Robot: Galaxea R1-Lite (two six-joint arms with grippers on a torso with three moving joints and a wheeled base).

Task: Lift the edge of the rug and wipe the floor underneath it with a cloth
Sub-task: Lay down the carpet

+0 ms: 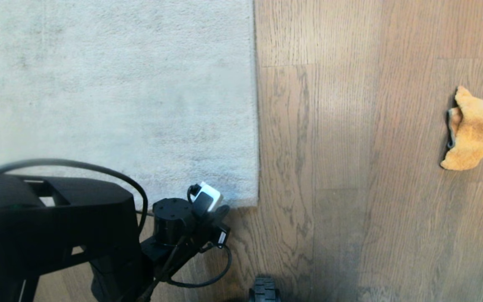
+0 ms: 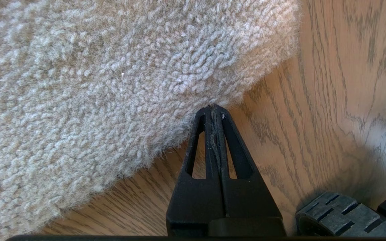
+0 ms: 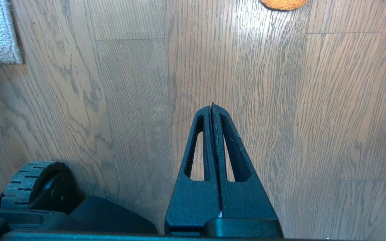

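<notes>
Left end effector at rug corner, nothing lifted yet.
Left end effector (image 2: 214, 110) was clenched empty, tips at the rug edge (image 2: 213, 97); I judged it should open and pinch the corner first. Floor (image 1: 350, 209) bare; base wheel (image 2: 333, 214) close by. Right end effector (image 3: 212, 108) clenched, idle. Cloth (image 1: 472, 128) lay far right, well apart.

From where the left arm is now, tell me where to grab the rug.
Take the near corner of the rug, coming from the bare floor side. It lies flat, so the shut left gripper likely must open and slide one finger beneath the rim.
</notes>
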